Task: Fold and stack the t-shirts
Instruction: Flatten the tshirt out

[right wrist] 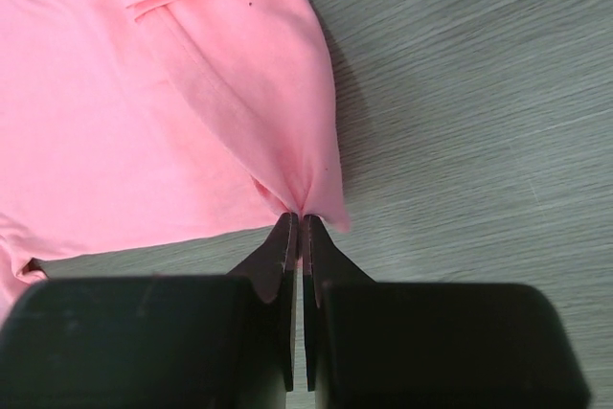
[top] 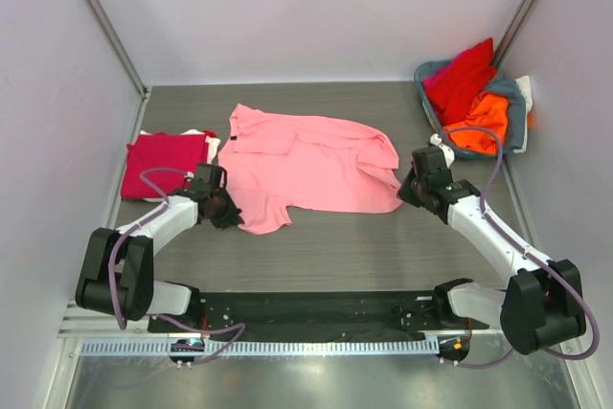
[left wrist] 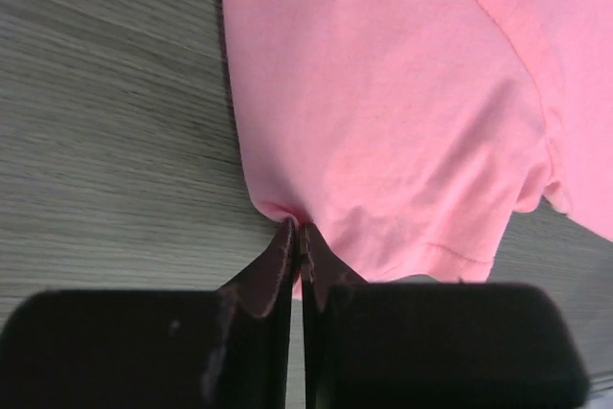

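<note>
A light pink t-shirt (top: 306, 165) lies spread and creased across the middle of the table. My left gripper (top: 230, 215) is shut on its near left edge (left wrist: 287, 208), the cloth puckered between the fingertips. My right gripper (top: 406, 194) is shut on the shirt's near right corner (right wrist: 305, 200), where the fabric bunches into folds. A folded crimson t-shirt (top: 163, 164) lies at the left over a white one (top: 211, 141), of which only the edges show. Red (top: 465, 74) and orange (top: 479, 122) t-shirts are heaped in the basket.
The grey-blue basket (top: 514, 120) stands at the back right corner by the wall. Grey walls close in the left, back and right sides. Bare wood-grain table (top: 364, 246) lies between the pink shirt and the arm bases.
</note>
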`<state>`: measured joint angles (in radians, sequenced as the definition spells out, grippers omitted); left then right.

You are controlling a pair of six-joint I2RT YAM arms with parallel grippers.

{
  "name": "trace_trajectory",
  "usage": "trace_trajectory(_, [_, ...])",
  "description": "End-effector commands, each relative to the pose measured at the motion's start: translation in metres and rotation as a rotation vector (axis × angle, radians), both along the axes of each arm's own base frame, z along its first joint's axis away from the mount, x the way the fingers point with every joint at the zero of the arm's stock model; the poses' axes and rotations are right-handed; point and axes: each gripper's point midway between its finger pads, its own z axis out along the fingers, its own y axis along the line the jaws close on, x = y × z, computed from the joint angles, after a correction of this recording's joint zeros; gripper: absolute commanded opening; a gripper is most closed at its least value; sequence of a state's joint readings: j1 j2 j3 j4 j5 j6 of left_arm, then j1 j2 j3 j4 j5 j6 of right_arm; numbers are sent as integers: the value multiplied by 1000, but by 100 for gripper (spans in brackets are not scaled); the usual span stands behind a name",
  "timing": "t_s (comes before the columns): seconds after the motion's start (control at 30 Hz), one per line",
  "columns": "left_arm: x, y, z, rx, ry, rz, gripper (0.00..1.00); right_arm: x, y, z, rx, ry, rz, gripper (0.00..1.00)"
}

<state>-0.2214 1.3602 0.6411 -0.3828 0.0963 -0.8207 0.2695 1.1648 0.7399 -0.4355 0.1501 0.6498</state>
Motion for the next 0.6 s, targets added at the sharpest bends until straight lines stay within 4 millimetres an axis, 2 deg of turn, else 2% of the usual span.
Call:
trace_trajectory(0.0, [17, -15, 20, -71, -81, -15, 4, 4, -8, 7, -10, -46, -43, 1])
trace_trajectory(0.2, [25, -9, 53, -43, -142, -1, 5, 0, -21, -2, -42, -39, -91, 1])
trace_trajectory(0.33, [41, -17, 56, -64, -140, -10, 5, 0, -22, -11, -41, -27, -99, 1])
trace_trajectory(0.43, [47, -26, 52, -84, -115, -55, 21, 0, -22, -17, -44, -7, -97, 1])
trace_trajectory(0.47, [47, -25, 51, -74, -112, -54, 30, 0, -23, -18, -42, -6, -108, 1])
trace_trajectory(0.57, [41, -20, 55, -55, -129, -51, 45, -2, -31, -20, -42, -15, -149, 1])
